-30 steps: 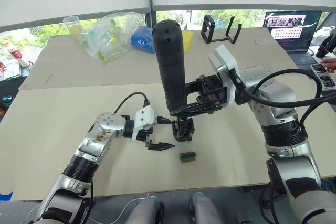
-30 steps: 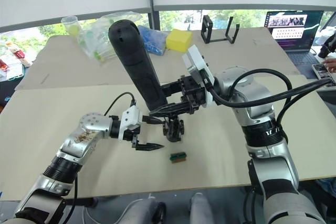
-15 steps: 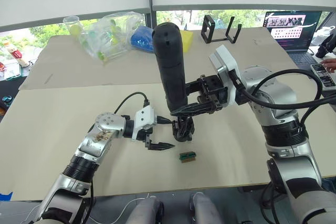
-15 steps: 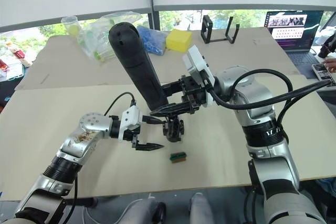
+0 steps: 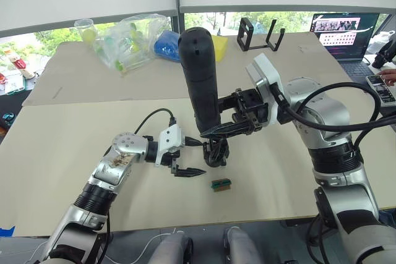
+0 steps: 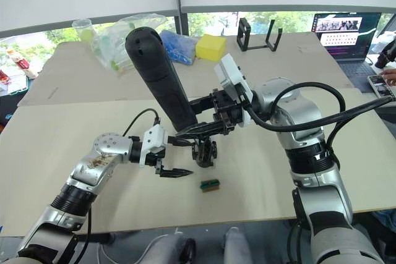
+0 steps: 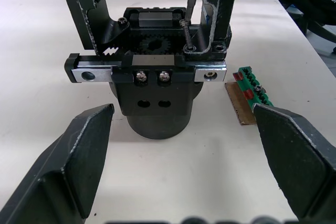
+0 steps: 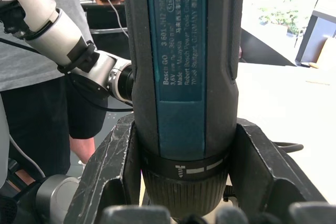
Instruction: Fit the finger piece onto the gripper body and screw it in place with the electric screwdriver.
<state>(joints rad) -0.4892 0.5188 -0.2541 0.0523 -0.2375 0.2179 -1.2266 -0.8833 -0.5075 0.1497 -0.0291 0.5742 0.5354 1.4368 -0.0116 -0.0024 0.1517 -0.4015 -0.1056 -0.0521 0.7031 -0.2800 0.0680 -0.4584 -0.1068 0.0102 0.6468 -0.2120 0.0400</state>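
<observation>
Nearest the robot, a small green block [image 5: 221, 183] lies on the beige table [image 5: 74, 134], just in front of the gripper body and apart from it. Just beyond it the left gripper [image 5: 187, 171] rests low over the table with its two black fingers spread wide and nothing between them; in the left wrist view the gripper body [image 7: 153, 85] stands upright on its round base directly ahead of those fingers, between them but not touched. On that body a rail with two screw heads faces the left wrist camera, and the screwdriver's thin metal bit [image 7: 192, 1] comes down onto the body's top on the side of the green block. Whether the finger piece is already seated among the upright black parts cannot be told. The right gripper [image 5: 216, 129] is clamped around the electric screwdriver [image 5: 199, 72] near its lower collar. The tool's long axis runs nearly vertical, rounded end up, leaning slightly, tip directly over the gripper body. The driving step looks to be in hand, so the bit must stay in line with the screw. Farther off sit a plastic bag [image 5: 127, 41], a yellow block [image 6: 210, 46] and a laptop [image 5: 343, 32].
</observation>
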